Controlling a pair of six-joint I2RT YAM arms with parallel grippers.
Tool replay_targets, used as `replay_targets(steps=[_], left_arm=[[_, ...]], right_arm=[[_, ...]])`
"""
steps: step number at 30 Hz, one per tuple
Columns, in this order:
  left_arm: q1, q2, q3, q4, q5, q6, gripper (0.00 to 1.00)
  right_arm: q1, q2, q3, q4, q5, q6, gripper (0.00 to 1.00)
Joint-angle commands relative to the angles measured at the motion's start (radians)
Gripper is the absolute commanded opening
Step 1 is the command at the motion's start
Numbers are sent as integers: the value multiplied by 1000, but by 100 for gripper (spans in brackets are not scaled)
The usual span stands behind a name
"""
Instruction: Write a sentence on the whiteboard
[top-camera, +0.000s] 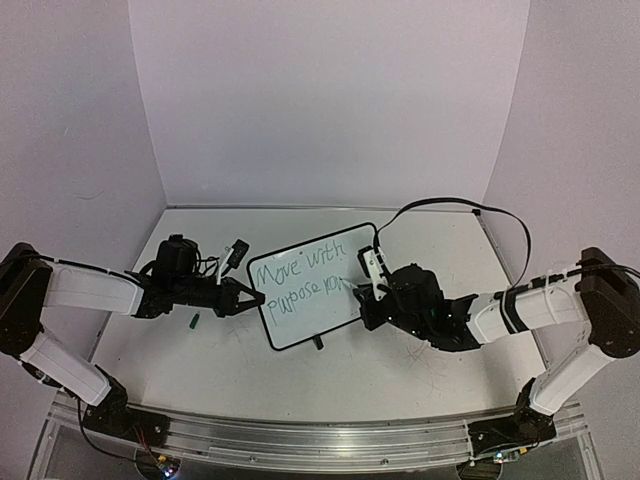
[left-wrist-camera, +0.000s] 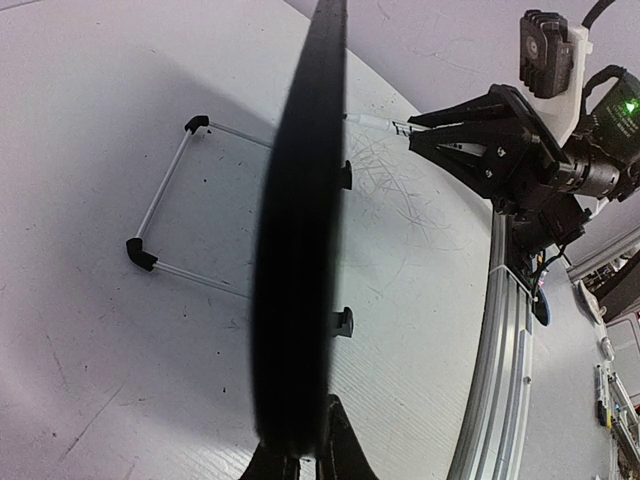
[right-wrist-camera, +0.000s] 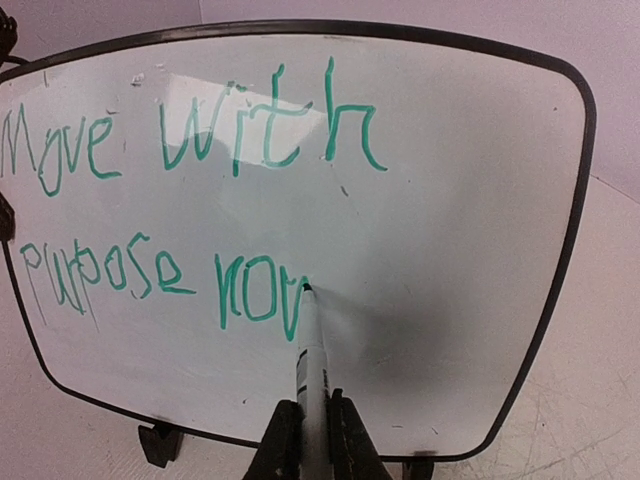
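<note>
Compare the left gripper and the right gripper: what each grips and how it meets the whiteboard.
The left gripper is shut on the edge of the whiteboard, while the right gripper is shut on a marker. The left gripper meets the board edge-on from its side. The right gripper faces the writing surface, with the marker tip touching at the end of the green writing. Both are closed and work on the same board.
</note>
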Motion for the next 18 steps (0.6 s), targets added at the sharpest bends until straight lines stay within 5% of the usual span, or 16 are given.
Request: replay_targets(steps=[1, 18], left_arm=[[1, -16, 19, -44, -63, 62, 0], [1, -18, 17, -43, -63, 61, 0]], right_arm=[[-6, -8, -28, -5, 12, 26, 0], [-5, -4, -30, -9, 12, 31, 0]])
